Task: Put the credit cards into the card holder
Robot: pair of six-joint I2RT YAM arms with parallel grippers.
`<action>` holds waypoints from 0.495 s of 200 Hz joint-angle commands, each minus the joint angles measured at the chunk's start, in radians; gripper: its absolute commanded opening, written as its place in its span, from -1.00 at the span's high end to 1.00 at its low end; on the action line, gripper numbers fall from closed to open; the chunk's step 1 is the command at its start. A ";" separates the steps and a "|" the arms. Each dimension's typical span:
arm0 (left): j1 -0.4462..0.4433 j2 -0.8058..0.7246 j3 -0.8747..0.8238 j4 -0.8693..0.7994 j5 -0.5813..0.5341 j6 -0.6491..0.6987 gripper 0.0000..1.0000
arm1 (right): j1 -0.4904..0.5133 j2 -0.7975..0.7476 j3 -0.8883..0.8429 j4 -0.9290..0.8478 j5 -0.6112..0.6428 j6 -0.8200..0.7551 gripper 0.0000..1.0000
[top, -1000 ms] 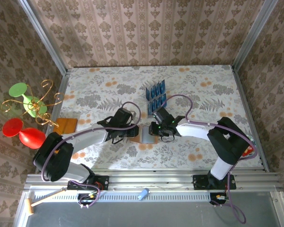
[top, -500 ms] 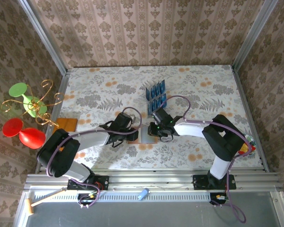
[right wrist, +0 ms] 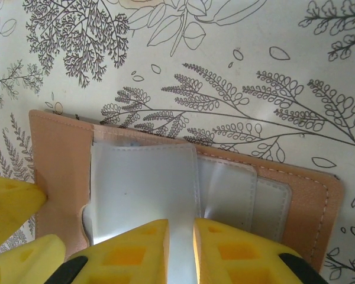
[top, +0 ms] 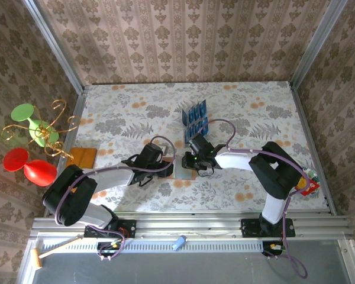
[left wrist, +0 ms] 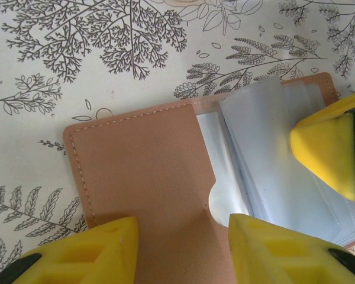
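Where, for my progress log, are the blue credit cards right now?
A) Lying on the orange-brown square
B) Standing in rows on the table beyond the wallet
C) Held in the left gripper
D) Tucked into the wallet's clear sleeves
B: the credit cards stand in rows farther up the table than the card holder, whose clear sleeves look empty in both wrist views.

Damask-papered walls [top: 183,35] enclose a floral-clothed table [top: 254,112], framed by aluminium corner posts [top: 56,47].
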 commanded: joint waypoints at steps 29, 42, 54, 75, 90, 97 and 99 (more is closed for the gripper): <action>-0.007 -0.017 -0.020 0.057 0.022 0.031 0.01 | 0.010 0.023 -0.002 0.019 -0.021 0.029 0.58; -0.010 -0.010 -0.021 0.062 0.027 0.034 -0.01 | 0.011 0.026 -0.002 0.022 -0.023 0.032 0.59; -0.014 -0.005 -0.026 0.072 0.031 0.035 -0.02 | 0.011 0.029 -0.003 0.023 -0.023 0.034 0.59; -0.018 0.009 -0.036 0.091 0.037 0.035 -0.04 | 0.012 0.030 -0.002 0.024 -0.023 0.036 0.59; -0.023 0.021 -0.038 0.103 0.041 0.036 -0.05 | 0.013 0.031 -0.002 0.026 -0.023 0.036 0.59; -0.026 0.024 -0.040 0.109 0.042 0.037 -0.06 | 0.012 0.031 -0.003 0.026 -0.023 0.035 0.58; -0.027 0.025 -0.040 0.111 0.043 0.037 -0.06 | 0.013 0.031 -0.003 0.026 -0.023 0.036 0.58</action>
